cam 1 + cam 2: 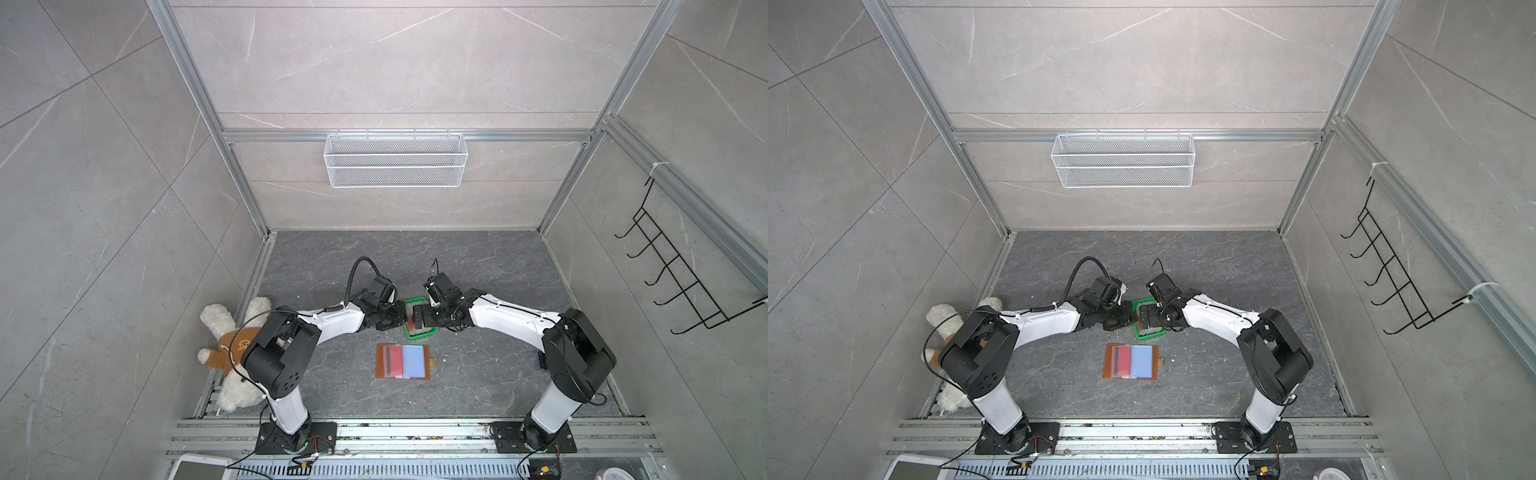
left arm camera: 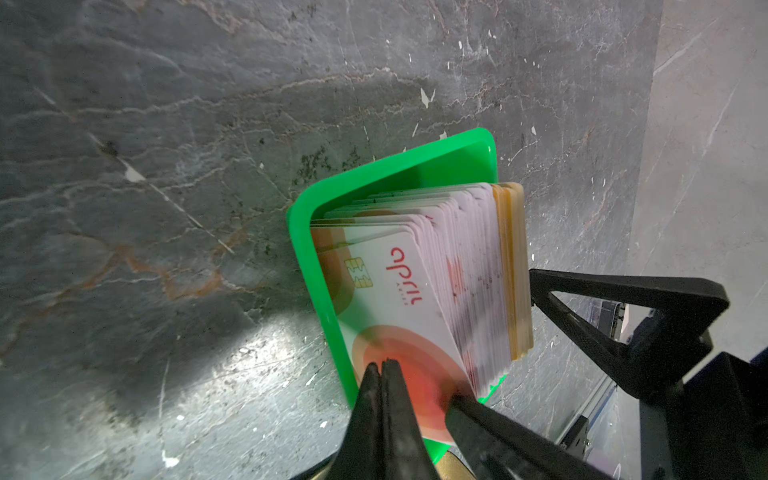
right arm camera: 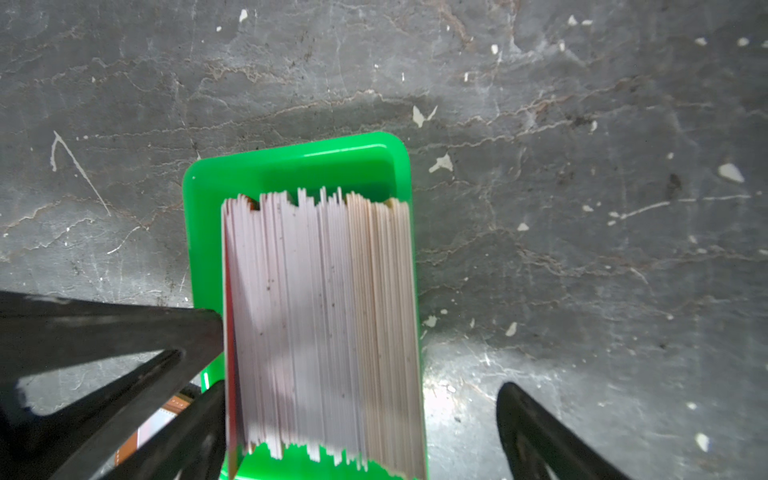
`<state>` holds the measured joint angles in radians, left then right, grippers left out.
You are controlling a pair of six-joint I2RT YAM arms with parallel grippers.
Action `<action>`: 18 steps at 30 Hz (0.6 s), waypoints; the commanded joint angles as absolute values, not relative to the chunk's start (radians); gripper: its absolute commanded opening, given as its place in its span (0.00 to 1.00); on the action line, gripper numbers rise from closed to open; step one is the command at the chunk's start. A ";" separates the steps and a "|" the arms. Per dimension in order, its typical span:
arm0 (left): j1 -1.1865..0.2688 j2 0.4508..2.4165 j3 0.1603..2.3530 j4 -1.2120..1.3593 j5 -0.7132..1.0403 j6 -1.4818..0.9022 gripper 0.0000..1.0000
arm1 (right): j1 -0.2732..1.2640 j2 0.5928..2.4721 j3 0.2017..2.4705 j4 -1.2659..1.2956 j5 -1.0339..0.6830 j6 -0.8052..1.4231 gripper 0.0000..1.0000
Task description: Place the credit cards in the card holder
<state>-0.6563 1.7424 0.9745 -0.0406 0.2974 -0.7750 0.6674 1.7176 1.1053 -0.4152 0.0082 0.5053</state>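
Card holder (image 1: 402, 361), tan-brown leather, lay open and flat on the dark grey tabletop (image 1: 490, 374), nearest the arms' bases and midway between them. Its left sleeve held a red card (image 1: 395, 360) with a dark stripe. Its right side showed a light-blue panel (image 1: 417, 360), and a snap tab (image 1: 433, 364) stuck out on the right. A white plush toy (image 1: 216, 318) in a brown top lay at the left edge, partly hidden by the left arm.

Just beyond the card holder, apart from it, sat a small green tray (image 2: 386, 166). The credit cards (image 2: 419, 282) stood packed on edge inside it, leaning. The front card showed a chip, red lettering and a red-orange circle.

The left gripper (image 2: 381, 368) was closed and empty, its tips pressed together against that circle. The right gripper (image 3: 361, 384) was spread wide across the stack, gripping nothing. One of its fingers was just beside the front card; the other was outside the tray, apart from the cards.

On the far wall hung a white wire basket (image 1: 395, 160).
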 commanded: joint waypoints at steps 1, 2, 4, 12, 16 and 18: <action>-0.650 1.757 1.001 -0.049 0.317 -0.775 0.04 | 0.665 1.686 1.103 -0.447 0.031 0.518 0.98; -0.650 1.759 1.001 -0.048 0.320 -0.777 0.04 | 0.665 1.686 1.102 -0.448 0.033 0.516 0.98; -0.652 1.755 1.000 -0.047 0.319 -0.777 0.04 | 0.666 1.684 1.099 -0.448 0.034 0.516 0.98; -0.652 1.696 0.998 -0.061 0.307 -0.767 0.00 | 0.665 1.699 1.085 -0.404 -0.056 0.500 0.99; -0.652 1.673 1.004 -0.060 0.312 -0.762 0.00 | 0.666 1.726 1.091 -0.405 -0.053 0.507 1.00; -0.652 1.666 1.006 -0.062 0.315 -0.759 0.00 | 0.665 1.729 1.090 -0.402 -0.053 0.508 1.00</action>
